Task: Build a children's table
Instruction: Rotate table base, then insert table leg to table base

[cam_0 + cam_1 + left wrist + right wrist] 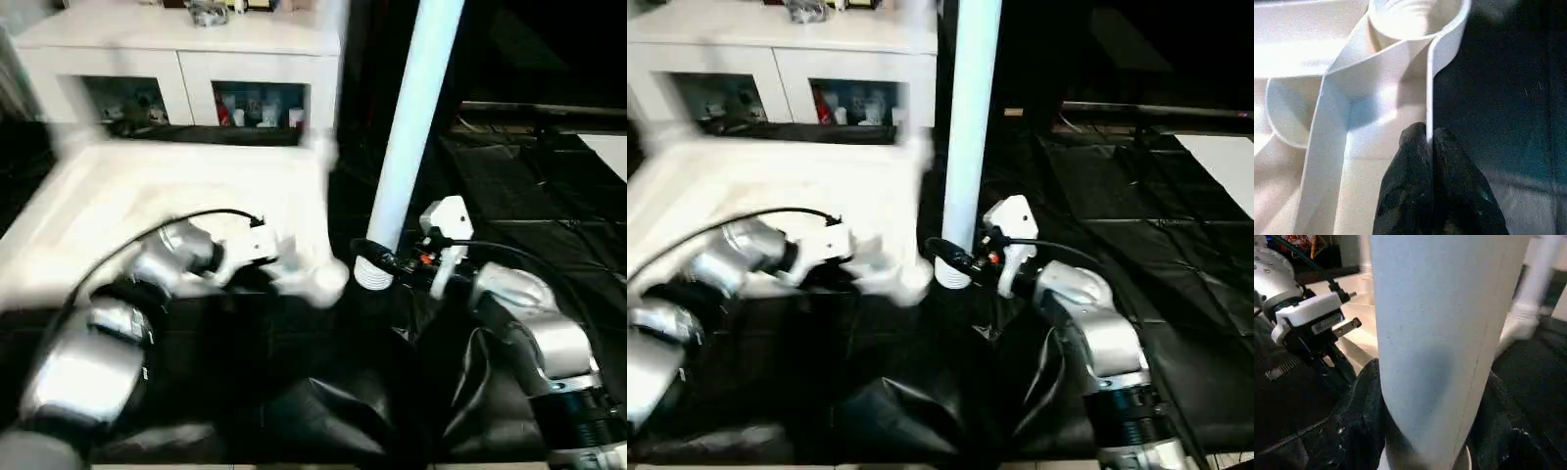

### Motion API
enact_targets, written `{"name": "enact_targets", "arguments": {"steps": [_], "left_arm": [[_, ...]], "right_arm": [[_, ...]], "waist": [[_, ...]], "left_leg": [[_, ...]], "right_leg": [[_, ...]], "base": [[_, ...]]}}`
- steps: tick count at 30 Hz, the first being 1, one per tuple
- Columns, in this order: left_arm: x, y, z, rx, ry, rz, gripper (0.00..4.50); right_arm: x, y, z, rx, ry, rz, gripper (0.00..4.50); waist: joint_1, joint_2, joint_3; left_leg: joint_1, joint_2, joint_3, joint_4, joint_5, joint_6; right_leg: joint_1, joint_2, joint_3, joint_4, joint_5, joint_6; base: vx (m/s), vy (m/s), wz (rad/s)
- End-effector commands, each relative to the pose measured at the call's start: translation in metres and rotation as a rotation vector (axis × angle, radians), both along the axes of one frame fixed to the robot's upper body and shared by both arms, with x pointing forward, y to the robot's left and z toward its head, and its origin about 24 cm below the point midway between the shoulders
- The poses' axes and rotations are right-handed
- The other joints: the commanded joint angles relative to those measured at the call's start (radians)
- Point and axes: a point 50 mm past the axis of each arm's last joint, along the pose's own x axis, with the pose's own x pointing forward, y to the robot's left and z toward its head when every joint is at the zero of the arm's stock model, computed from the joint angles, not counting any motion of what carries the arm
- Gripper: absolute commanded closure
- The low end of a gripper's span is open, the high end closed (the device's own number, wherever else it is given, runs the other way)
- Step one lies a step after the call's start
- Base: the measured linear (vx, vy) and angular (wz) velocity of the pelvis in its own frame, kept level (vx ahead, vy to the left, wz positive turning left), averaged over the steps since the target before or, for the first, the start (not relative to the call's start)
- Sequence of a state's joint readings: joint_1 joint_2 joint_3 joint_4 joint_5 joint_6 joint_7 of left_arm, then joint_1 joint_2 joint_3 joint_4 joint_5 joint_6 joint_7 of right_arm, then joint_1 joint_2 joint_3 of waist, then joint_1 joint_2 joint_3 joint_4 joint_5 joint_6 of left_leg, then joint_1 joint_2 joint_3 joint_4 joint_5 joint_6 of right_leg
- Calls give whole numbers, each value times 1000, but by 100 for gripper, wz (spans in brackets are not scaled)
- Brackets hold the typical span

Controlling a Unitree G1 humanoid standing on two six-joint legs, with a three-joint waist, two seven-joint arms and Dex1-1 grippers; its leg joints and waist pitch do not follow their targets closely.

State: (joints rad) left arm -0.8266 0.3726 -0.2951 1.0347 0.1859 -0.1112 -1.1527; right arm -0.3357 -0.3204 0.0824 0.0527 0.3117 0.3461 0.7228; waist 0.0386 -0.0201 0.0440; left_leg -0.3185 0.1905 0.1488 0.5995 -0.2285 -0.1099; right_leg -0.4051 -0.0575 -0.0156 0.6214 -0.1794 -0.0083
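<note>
A Unitree G1 works at a black-draped table (pixel 549 245). Nearest, at seven o'clock in the head view, its left gripper (pixel 1429 139) pinches the thin white rim of the tabletop (pixel 147 211), black fingers (pixel 1410 147) pressed together on the wall just beside a round corner socket (pixel 1415 14). At four o'clock, the right gripper (pixel 392 262) clamps the lower end of a white leg (pixel 416 108), which stands nearly upright, its ribbed foot just beside the tabletop's near corner. Farther back, at eleven o'clock, stands a white cabinet (pixel 186 59) with cluttered shelves.
</note>
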Motion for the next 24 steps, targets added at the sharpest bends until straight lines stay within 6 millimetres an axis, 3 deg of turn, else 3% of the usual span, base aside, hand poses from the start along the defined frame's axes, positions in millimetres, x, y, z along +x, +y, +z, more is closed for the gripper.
{"name": "enact_targets", "arguments": {"steps": [1, 2, 5, 6, 7, 9, 14, 18, 21, 24], "left_arm": [[-6, 3, -12, 1, 13, 46, 449], [-10, -2, -13, -10, -12, -1, 449], [-14, -5, -17, 3, -48, -45, 449], [-16, -5, -18, 11, -54, -62, 449], [-18, -4, -20, 26, -61, -67, 449], [-20, -3, -21, 65, -96, -103, 449], [-23, -10, -13, -19, -165, -120, 449], [-24, -10, -10, -81, -148, -68, 450], [-26, -8, -14, -75, -114, -65, 450], [-30, -6, -18, -64, -76, -68, 450]], "right_arm": [[3, -2, 5, 21, -4, -19, 264], [3, -1, 5, 22, 0, -17, 264], [3, 1, 4, 20, 2, -13, 264], [4, 2, 4, 20, 3, -12, 264], [4, 2, 5, 20, 3, -12, 264], [4, 3, 5, 19, 4, -8, 264], [6, 7, 9, 28, 7, 7, 264], [10, 14, 9, 62, 24, 35, 264], [19, 18, 5, 71, 39, 12, 264], [28, 24, 3, 84, 56, -8, 264]], "waist": [[12, -6, -54], [11, -17, -54], [15, -8, -56], [16, -10, -56], [16, -20, -56], [21, -14, -54], [20, -14, -51], [16, -8, -51], [12, -7, -55], [10, -17, -56]], "left_leg": [[-25, 16, 6, -73, -128, 31], [-27, 16, 7, -74, -122, 36], [-25, 21, 8, -76, -97, 44], [-24, 21, 9, -76, -95, 45], [-26, 21, 10, -76, -86, 49], [-24, 22, 9, -78, -88, 45], [-24, 23, 9, -81, -110, 30], [-23, 24, 10, -81, -120, 22], [-23, 22, 11, -79, -90, 21], [-27, 21, 12, -78, -75, 23]], "right_leg": [[60, -60, 34, -79, -220, -218], [61, -59, 33, -80, -216, -216], [58, -60, 32, -76, -163, -218], [59, -59, 32, -75, -156, -218], [61, -60, 32, -74, -148, -216], [58, -63, 32, -76, -162, -207], [57, -64, 33, -79, -203, -190], [53, -63, 33, -78, -212, -197], [53, -61, 33, -72, -151, -215], [57, -63, 32, -67, -126, -225]], "base": [[0, 0, 0], [0, 0, 0], [0, 0, 0], [0, 0, 0], [0, 0, 0], [0, 0, 0], [0, 0, 0], [0, 0, 0], [0, 0, 0], [0, 0, 0]]}}
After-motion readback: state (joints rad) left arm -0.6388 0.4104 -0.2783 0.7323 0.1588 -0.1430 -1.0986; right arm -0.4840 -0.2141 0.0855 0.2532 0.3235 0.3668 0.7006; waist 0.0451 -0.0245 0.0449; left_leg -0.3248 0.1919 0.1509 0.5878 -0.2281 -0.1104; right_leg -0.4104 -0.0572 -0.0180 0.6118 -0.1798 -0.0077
